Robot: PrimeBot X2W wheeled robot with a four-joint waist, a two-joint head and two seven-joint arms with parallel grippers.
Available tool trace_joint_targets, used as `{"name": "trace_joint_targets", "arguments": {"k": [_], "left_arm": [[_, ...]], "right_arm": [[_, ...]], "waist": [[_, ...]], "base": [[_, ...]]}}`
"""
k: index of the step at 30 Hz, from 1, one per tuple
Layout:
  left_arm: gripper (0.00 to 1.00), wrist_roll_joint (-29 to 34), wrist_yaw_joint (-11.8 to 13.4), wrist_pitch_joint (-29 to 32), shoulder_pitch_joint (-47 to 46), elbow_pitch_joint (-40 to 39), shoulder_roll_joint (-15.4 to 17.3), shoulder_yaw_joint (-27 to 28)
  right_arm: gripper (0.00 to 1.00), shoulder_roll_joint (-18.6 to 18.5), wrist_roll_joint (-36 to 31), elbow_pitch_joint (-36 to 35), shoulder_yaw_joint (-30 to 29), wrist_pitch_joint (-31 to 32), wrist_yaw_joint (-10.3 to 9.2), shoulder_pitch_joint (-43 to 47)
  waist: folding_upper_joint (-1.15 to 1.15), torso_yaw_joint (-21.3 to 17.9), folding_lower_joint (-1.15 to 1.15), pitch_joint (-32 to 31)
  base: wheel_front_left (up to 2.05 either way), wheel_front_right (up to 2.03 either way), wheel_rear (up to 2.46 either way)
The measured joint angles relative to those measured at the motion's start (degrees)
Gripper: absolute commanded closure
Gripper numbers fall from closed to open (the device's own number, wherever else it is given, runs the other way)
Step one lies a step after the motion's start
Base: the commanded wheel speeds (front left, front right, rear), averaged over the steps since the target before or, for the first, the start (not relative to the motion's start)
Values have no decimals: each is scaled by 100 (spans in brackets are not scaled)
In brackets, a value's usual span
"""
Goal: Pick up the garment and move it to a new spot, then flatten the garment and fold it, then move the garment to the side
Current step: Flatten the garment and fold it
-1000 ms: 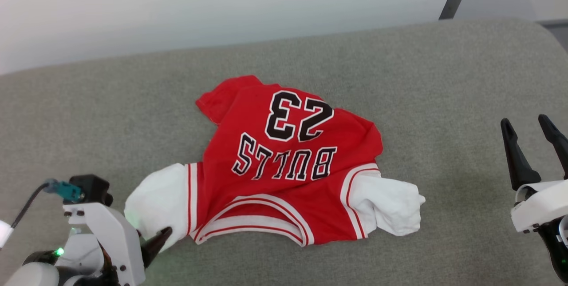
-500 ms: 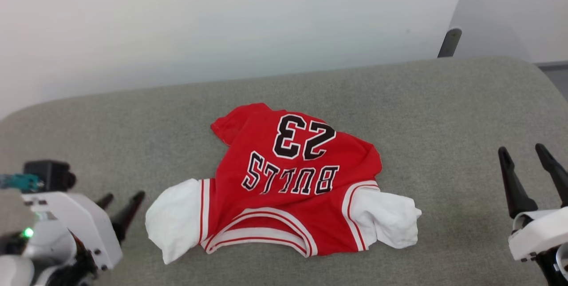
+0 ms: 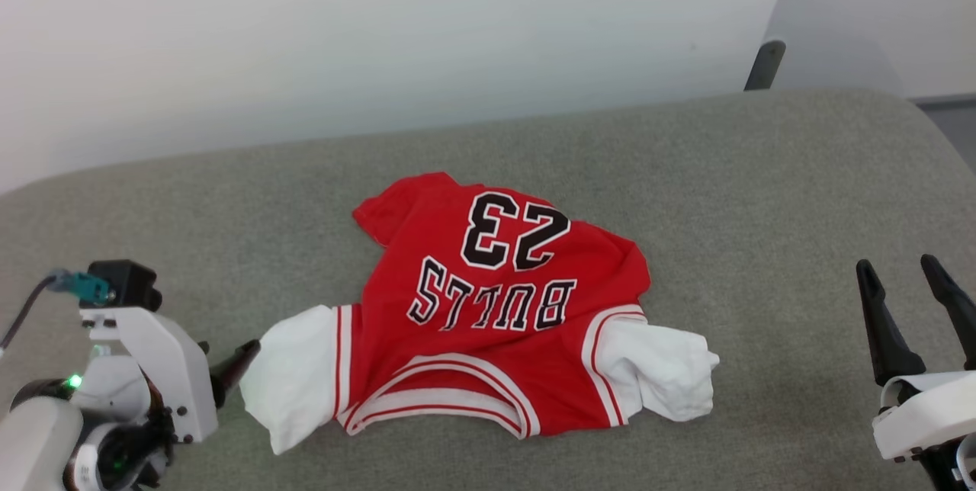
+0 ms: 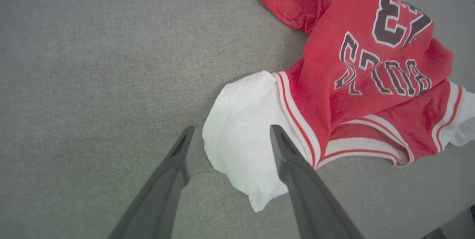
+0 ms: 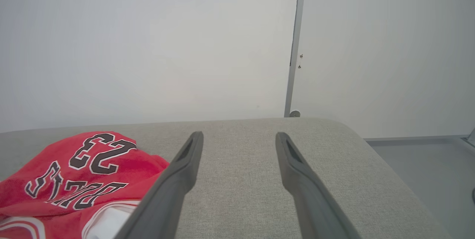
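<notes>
a: lying crumpled mid-cushion in the head view, the garment [image 3: 496, 308] has bare grey cushion [image 3: 762, 194] on every side, widest toward the right edge; pale wall [image 3: 381, 33] behind.
b: and the grippers there?
a: left gripper [image 3: 232, 369] sits just beside the nearest white sleeve [image 3: 293, 373]; right gripper [image 3: 896, 270] is well apart, fingers spread, empty.
b: left wrist view?
a: fingers parted wide, grasping nothing, tips either side of the sleeve's edge; contact cannot be told.
b: right wrist view?
a: parted fingers over bare cushion, garment at lower left, rounded cushion edge ahead, floor [image 5: 426, 164] beyond.
</notes>
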Motion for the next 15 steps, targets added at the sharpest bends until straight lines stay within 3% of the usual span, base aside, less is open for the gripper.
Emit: {"name": "trace_joint_targets", "arguments": {"k": [5, 15], "left_arm": [[0, -1, -248, 191, -412, 722, -33, -180], [0, -23, -447, 416, -1022, 2075, -263, -359]], "right_arm": [[0, -3, 0, -73, -47, 33, 0, -30], [0, -49, 8, -113, -64, 59, 0, -139]], "waist": [[0, -50, 0, 210], [0, -171, 0, 601]], "base": [[0, 0, 0], [0, 0, 0]]}}
